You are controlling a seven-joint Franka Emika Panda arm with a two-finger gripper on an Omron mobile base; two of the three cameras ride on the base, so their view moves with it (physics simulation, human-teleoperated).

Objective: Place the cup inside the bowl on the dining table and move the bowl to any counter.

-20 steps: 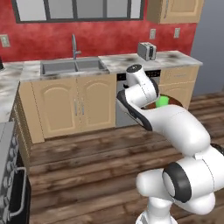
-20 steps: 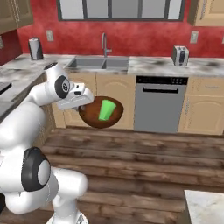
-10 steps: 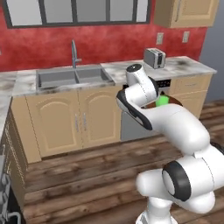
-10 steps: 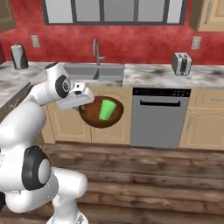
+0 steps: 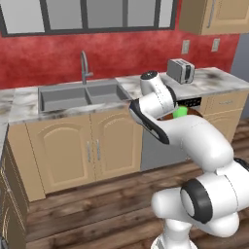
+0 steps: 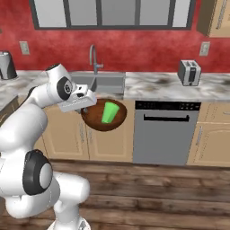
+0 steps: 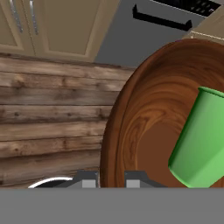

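the pincer [image 7: 111, 177] is clamped on the near rim of the bowl [image 7: 144, 127], one finger on each side of the wall, as the hand view shows at its bottom edge. in the right base view the pincer [image 6: 84, 107] meets the left edge of the bowl [image 6: 96, 121] and holds it up in the air in front of the cabinets, above the floor [image 6: 157, 188] and resting on no surface.

the cup [image 7: 201, 140] lies inside the bowl, leaning over, its base low in the hollow and its mouth up towards the rim. in the right base view the cup [image 6: 109, 112] stands out of the bowl, tilted. in the left base view only a bit of the cup [image 5: 180, 112] and a sliver of the bowl [image 5: 171, 116] peek out behind the white arm.

behind the bowl runs the desk [image 6: 157, 83], a marbled top over light wood cabinets, with a sink [image 6: 101, 83] and tap [image 6: 93, 56] set in it to the left. a dishwasher [image 6: 164, 132] sits under the desk to the right of the bowl, and a toaster [image 6: 189, 72] stands on the desk above it. a kettle [image 6: 4, 65] stands at the far left of the desk. a red wall [image 6: 134, 45] with a window [image 6: 112, 13] rises behind.
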